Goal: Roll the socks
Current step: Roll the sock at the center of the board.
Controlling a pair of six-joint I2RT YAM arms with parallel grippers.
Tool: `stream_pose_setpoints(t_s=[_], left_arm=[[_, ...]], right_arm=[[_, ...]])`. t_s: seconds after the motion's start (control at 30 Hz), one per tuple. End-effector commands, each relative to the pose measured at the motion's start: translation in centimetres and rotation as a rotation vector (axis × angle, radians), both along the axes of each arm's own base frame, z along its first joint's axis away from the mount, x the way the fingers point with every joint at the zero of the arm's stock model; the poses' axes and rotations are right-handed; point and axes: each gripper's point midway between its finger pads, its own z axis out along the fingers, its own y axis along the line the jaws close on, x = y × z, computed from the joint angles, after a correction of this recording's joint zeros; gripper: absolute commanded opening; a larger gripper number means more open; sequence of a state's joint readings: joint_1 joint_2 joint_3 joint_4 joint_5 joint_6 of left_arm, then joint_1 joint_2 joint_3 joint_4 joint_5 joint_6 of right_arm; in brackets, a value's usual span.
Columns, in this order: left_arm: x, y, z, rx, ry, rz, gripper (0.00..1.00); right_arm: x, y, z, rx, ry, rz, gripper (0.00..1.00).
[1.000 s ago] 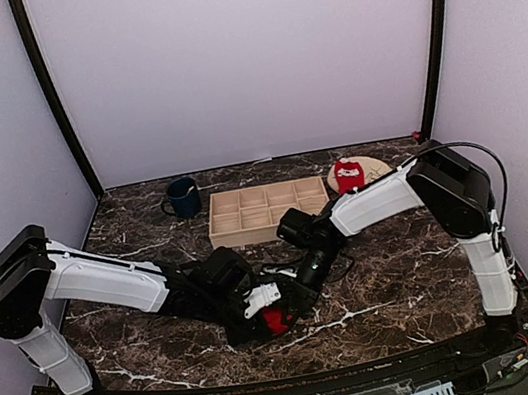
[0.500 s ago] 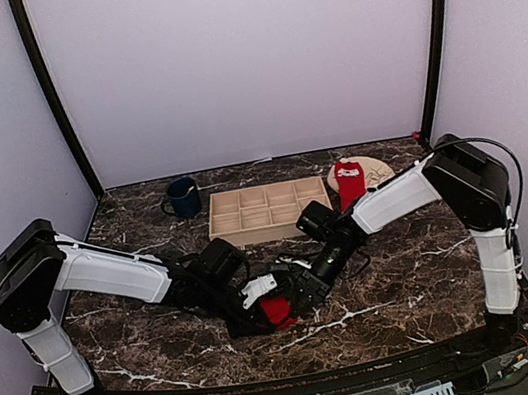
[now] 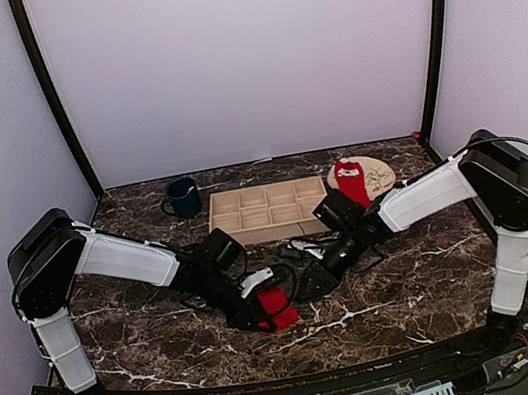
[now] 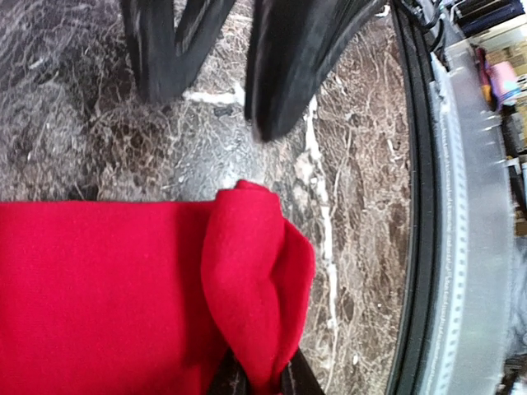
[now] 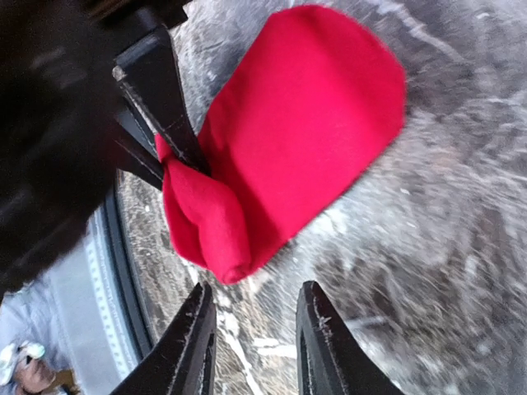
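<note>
One red sock (image 3: 278, 307) lies flat on the marble near the front middle. Its end is folded over into a thick lobe (image 4: 251, 280). My left gripper (image 4: 257, 380) is shut on that folded end, with the fabric pinched between its dark fingers (image 5: 160, 95). My right gripper (image 5: 255, 290) hovers just beside the fold, open, with only bare table between its fingers. In the top view it sits to the right of the sock (image 3: 306, 286). The other red sock (image 3: 349, 177), with a white print, lies on the tan plate (image 3: 377, 174) at the back right.
A wooden compartment tray (image 3: 268, 210) stands behind the grippers at the middle back. A dark blue mug (image 3: 183, 198) is to its left. The table's front edge and metal rail (image 4: 461, 247) run close to the sock.
My right gripper has opened and drawn back to the right, off the sock. My left gripper has kept hold of the fold, and more of the sock now shows.
</note>
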State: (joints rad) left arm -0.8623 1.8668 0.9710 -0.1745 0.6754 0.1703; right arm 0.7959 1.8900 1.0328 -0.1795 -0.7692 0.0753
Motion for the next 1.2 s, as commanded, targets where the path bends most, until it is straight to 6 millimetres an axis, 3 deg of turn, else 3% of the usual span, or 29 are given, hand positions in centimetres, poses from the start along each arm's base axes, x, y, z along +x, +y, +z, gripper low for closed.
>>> stream_pose_setpoints(t_s=[0.0,0.13,0.47,1.0,1.17], left_arm=[[-2.2,2.3,-1.6,0.094,0.201,0.008,0.12],[-2.2,2.4,-1.7,0.095,0.261,0.013,0.12],[-2.1,2.8,-1.9,0.079,0.392,0.033,0.12],[-2.4,3.4,-2.3,0.053,0.547,0.042,0.12],[-2.6,3.4,-2.4,0.051,0.568,0.04,0.11]], right_arm=[[2.1,-0.4,1.3,0.01,-0.193,-0.067,0.32],[1.8,-0.7,1.7,-0.019,-0.329,-0.061,0.32],[-1.1,1.6,2.2,-0.085,-0.622,0.041,0.37],[-3.7,4.0,1.8,-0.112,-0.782,0.166,0.42],[-4.3,4.8,0.9,-0.138,-0.793,0.237,0.45]])
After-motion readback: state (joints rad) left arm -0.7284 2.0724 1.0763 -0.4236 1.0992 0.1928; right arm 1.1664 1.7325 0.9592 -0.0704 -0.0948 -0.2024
